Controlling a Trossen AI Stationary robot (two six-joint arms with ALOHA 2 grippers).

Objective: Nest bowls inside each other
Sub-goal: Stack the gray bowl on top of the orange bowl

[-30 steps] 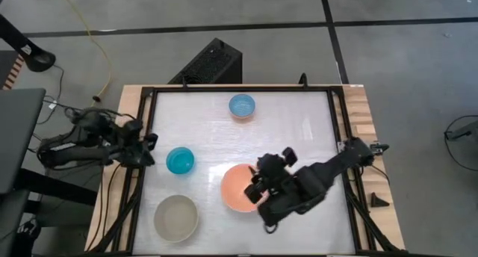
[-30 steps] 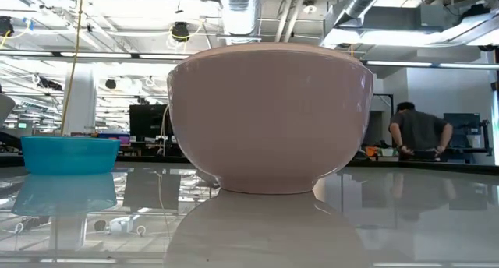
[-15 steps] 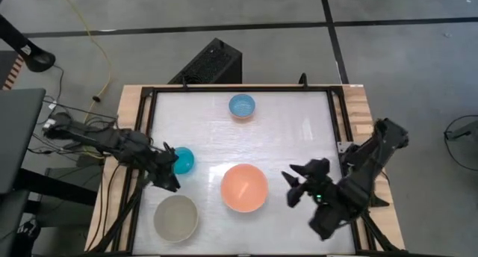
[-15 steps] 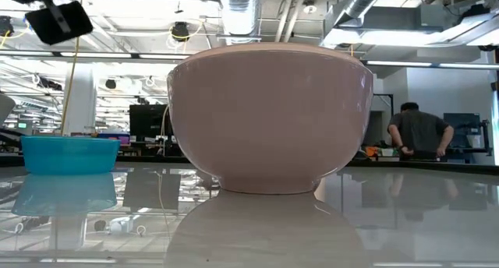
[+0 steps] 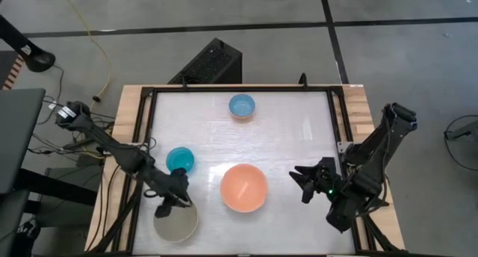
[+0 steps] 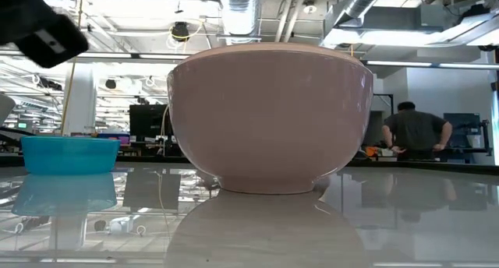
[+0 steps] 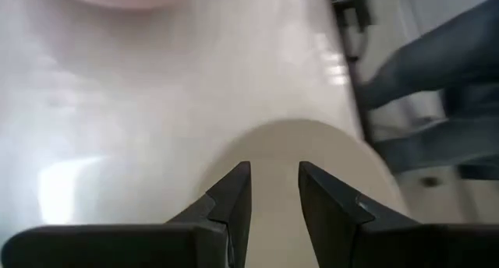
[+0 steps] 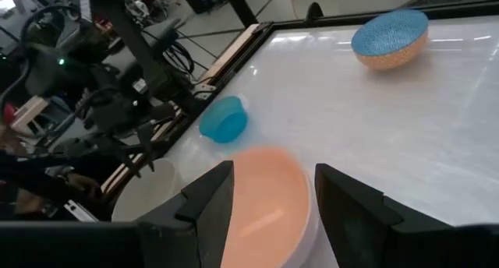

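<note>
A grey-beige bowl stands on its base near the table's front left corner. My left gripper hangs open over its far rim, and the left wrist view shows the fingers above the bowl; I cannot tell whether they touch it. The salmon-orange bowl stands mid-table, filling the low view. My right gripper stands open to its right, pointing at it. A teal bowl and a light blue bowl stand farther back.
A black frame runs along the table's edges, with wooden strips outside it. Cables and the left arm's base lie beyond the left edge. A person stands far off in the room behind the table.
My left gripper has swung from the table's left edge past the teal bowl toward the near edge and down, ending over the grey-beige bowl. My right gripper has left its place over the salmon-orange bowl and gone toward the right edge. The bowls have stayed put.
</note>
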